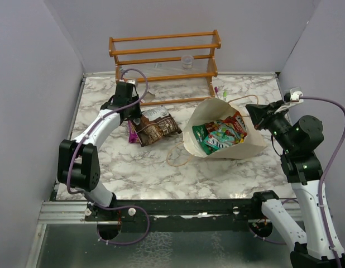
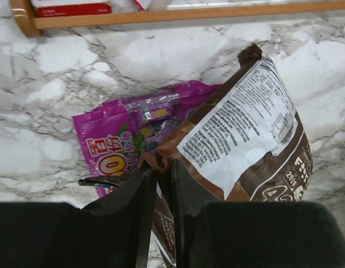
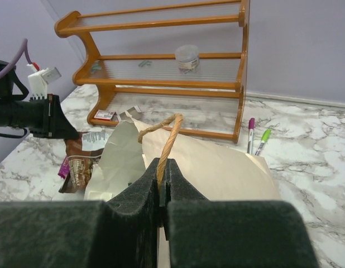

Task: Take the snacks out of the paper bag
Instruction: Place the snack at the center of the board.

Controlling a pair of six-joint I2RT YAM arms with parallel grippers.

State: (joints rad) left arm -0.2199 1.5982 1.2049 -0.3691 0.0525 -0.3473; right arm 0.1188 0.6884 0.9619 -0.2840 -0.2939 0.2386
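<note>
Glossy, crinkled foil on the brown packet (image 2: pixel 245 139) and purple packet (image 2: pixel 114 139) just ahead of the left gripper (image 2: pixel 163 167); smooth, shiny marble-look table (image 2: pixel 61 72) beneath. Rough twisted tan cord handle (image 3: pixel 171 137) between the matt black fingers of the right gripper (image 3: pixel 162 167); matt cream paper bag (image 3: pixel 217 167) beyond; varnished orange wood rack (image 3: pixel 161 84) farther off
</note>
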